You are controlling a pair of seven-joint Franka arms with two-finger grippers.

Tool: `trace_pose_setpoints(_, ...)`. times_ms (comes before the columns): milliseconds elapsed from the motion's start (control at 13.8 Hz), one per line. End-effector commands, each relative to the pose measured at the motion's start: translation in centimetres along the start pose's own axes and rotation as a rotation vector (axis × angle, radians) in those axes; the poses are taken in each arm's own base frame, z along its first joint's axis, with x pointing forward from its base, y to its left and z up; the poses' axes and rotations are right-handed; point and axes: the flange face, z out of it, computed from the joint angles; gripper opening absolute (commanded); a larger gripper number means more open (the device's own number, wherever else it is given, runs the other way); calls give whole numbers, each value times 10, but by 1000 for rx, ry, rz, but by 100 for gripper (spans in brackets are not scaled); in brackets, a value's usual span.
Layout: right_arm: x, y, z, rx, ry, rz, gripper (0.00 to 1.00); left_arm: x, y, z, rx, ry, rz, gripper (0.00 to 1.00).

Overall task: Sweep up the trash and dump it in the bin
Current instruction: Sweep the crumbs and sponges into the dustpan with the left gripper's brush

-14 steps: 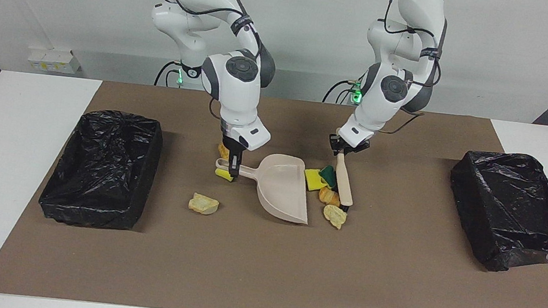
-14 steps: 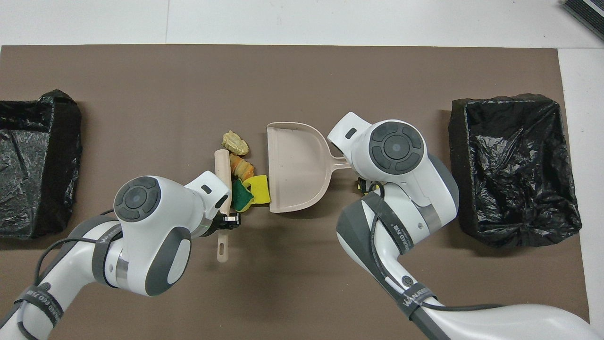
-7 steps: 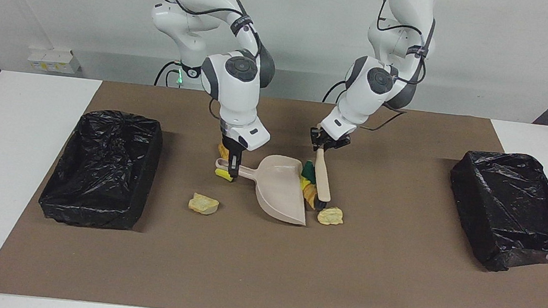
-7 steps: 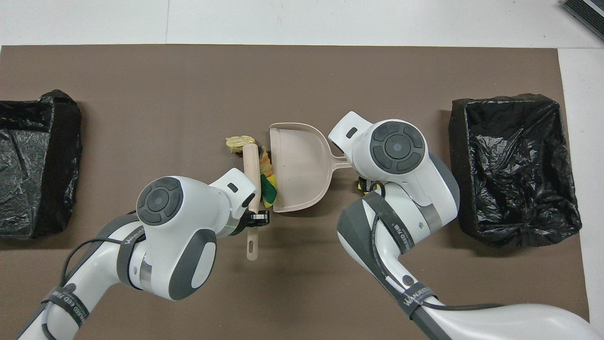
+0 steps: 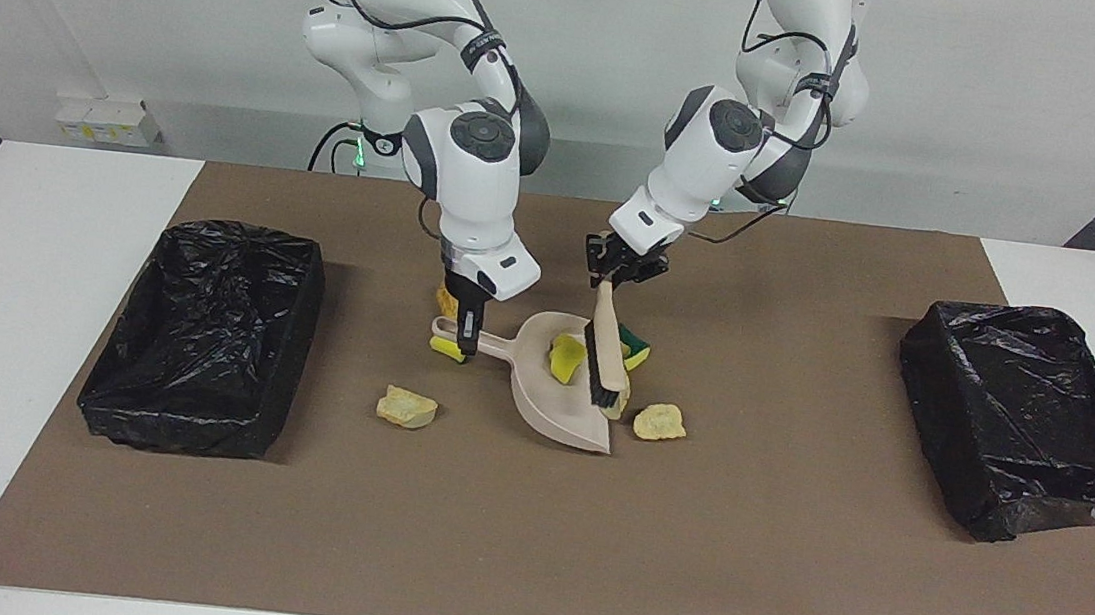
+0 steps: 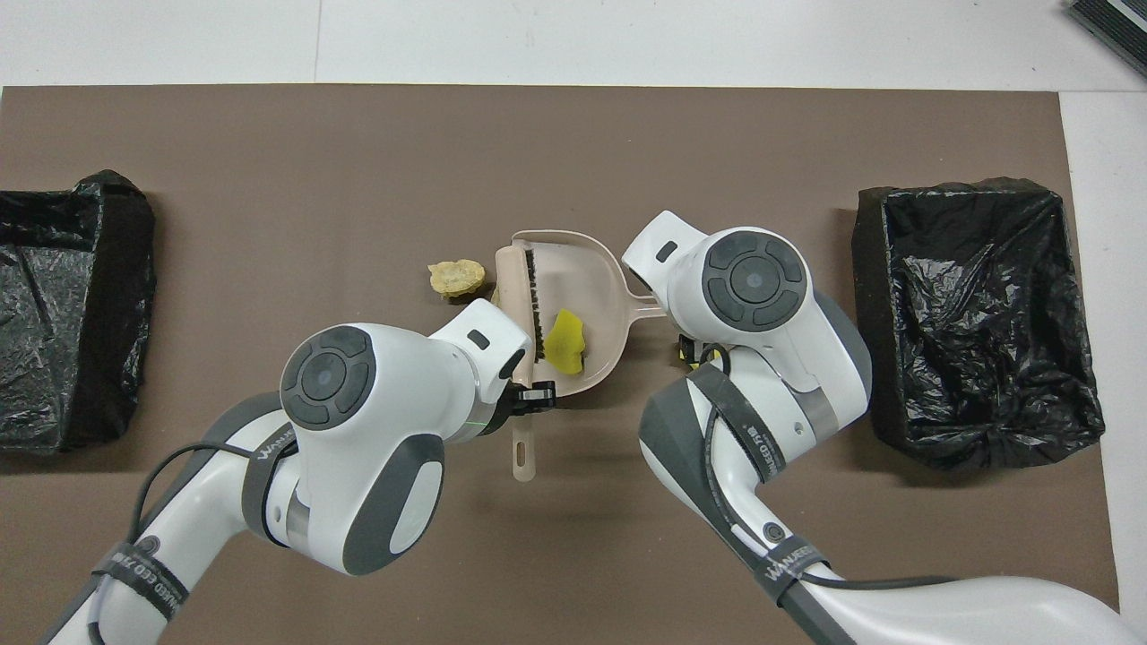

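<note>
Trash lies around the grippers: one yellow sponge piece (image 5: 565, 358) sits in the dustpan (image 5: 548, 410) under the left gripper (image 5: 608, 275), which pinches the brush (image 5: 605, 353). The brush's long axis slants from that gripper down to bristles at the pan's mouth. Right gripper (image 5: 468, 328) clamps the dustpan handle; a tan chunk (image 5: 660, 422) lies just outside the mouth.

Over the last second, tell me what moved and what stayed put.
The left gripper, shut on the brush, swept it toward the right arm's end, pushing a yellow sponge piece into the dustpan. One bread chunk slipped past and lies outside the pan. The right gripper stayed clamped on the dustpan handle; the other chunk and both bins did not move.
</note>
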Motion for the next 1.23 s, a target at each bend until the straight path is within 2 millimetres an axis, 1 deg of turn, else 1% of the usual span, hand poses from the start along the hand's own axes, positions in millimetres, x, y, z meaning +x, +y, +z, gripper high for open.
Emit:
trace_pose_setpoints(0,0,1,-1,-18,10,17,0,28,-40,-26,47,-6,-63,0)
trace_pose_setpoints(72,0,1,-1,-18,10,17,0,42,-57,-36,97,-16,-66,0)
trace_pose_setpoints(145,0,1,-1,-17,10,17,0,49,-72,-42,132,-31,-73,0)
trace_pose_setpoints(217,0,1,-1,-17,10,19,0,55,-88,-45,157,-29,-85,0)
trace_pose_setpoints(289,-1,1,1,-13,10,22,0,60,-106,-44,173,-36,-100,0)
trace_pose_setpoints(361,-1,1,6,1,14,34,0,61,-119,-30,187,-64,-91,0)
trace_pose_setpoints(434,-2,1,9,18,29,52,0,58,-127,-12,200,-90,-83,0)
trace_pose_setpoints(506,-2,1,14,33,36,61,0,51,-132,3,208,-102,-80,0)
trace_pose_setpoints(578,-3,2,23,48,33,64,0,45,-133,11,208,-97,-79,0)
trace_pose_setpoints(650,-2,2,29,62,42,76,0,39,-133,14,210,-96,-87,0)
trace_pose_setpoints(723,0,1,33,76,54,85,0,30,-126,21,213,-109,-77,0)
trace_pose_setpoints(795,-1,1,35,83,53,87,0,24,-117,21,208,-106,-86,0)
trace_pose_setpoints(939,-3,1,36,86,53,86,0,19,-105,24,190,-102,-87,0)
trace_pose_setpoints(1156,0,-2,34,88,51,73,0,1,-66,34,131,-105,-68,0)
